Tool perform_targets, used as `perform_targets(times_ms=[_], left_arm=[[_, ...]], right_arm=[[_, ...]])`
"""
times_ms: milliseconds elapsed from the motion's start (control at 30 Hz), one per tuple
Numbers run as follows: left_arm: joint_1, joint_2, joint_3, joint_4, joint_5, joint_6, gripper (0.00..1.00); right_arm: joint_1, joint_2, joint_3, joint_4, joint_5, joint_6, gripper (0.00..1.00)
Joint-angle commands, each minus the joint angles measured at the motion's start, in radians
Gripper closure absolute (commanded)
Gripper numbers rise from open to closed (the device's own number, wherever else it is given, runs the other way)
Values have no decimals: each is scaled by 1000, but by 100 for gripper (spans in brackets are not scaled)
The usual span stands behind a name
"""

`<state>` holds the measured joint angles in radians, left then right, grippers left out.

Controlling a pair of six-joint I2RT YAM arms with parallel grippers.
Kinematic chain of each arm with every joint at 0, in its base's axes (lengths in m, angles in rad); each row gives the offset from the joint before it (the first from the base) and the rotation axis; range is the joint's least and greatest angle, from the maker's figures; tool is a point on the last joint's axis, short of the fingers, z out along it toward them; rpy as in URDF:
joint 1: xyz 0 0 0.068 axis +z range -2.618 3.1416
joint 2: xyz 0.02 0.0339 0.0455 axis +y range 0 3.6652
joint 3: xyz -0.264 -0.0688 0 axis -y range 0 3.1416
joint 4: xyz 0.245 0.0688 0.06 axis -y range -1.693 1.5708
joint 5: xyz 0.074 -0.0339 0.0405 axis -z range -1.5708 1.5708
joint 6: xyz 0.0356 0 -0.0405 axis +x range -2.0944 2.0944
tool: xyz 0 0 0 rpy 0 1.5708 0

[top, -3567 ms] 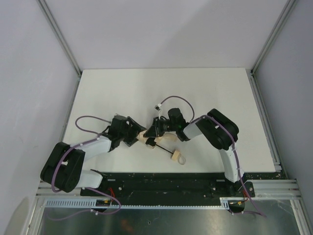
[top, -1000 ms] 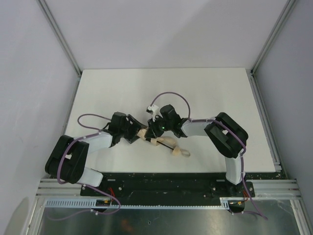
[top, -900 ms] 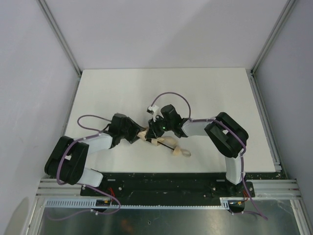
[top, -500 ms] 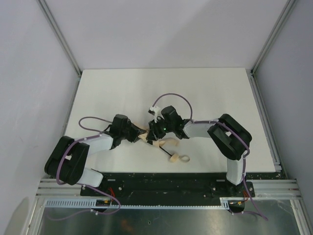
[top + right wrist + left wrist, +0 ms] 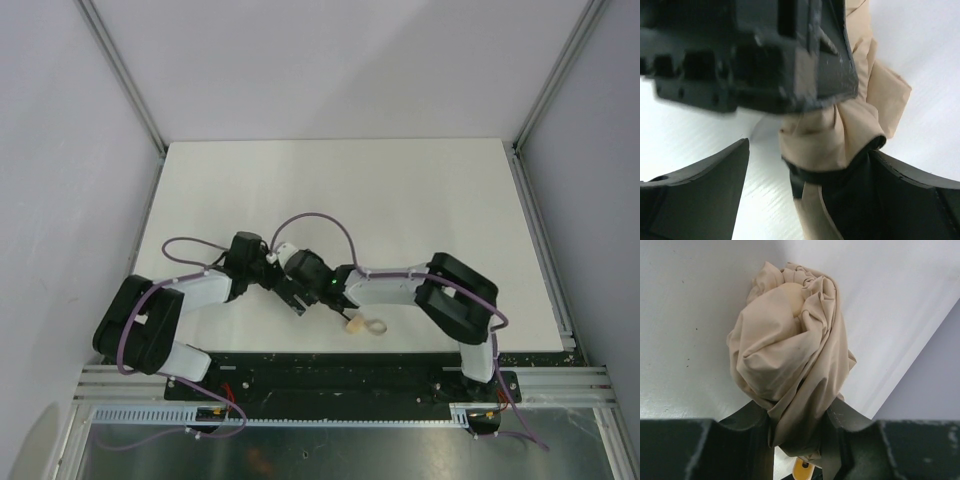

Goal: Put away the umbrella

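The umbrella's beige canopy (image 5: 790, 345) is a crumpled bundle on the white table. My left gripper (image 5: 796, 426) is shut on its lower end. In the top view the two wrists hide the canopy, and only the tan handle (image 5: 352, 322) with its loop strap (image 5: 376, 324) shows. My left gripper (image 5: 272, 277) and right gripper (image 5: 297, 297) meet there. In the right wrist view my right gripper (image 5: 805, 192) stands open around the canopy fabric (image 5: 840, 135) and its black band. The fabric lies against the right finger (image 5: 912, 200), and the left finger (image 5: 695, 192) is apart from it.
The white table (image 5: 400, 200) is bounded by metal rails at the left and right and by a black base rail (image 5: 330, 370) at the near edge. The left gripper's black body (image 5: 740, 50) fills the top of the right wrist view.
My left gripper has shut on the canopy. My right gripper has opened and moved slightly towards the near edge, close up to the left gripper. The handle has shifted slightly towards the near edge.
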<state>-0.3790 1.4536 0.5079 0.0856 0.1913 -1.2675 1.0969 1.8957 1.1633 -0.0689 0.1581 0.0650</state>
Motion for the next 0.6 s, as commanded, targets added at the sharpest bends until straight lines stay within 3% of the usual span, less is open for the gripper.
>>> perform_targets(times_ms=[0,67,267,367,433,567], left_arm=[[-5,74,-47,-281,-77,39,100],[-9,68,-44,-288,-79,36,100],[-12,37,-35,-297,-96,46,100],[-12,16,-19,-296,-115,71,97],[-10,-1,-7,-296,-131,94,78],[13,-40,6,-296,-148,133,21]], right_arm=[[49,120,127,-73,291,-44,17],[54,156,145,-79,330,-26,27],[23,207,128,-140,274,19,88],[-6,191,65,-117,171,8,99],[-28,168,16,-83,80,-7,100],[-81,133,-59,-26,-130,-33,100]])
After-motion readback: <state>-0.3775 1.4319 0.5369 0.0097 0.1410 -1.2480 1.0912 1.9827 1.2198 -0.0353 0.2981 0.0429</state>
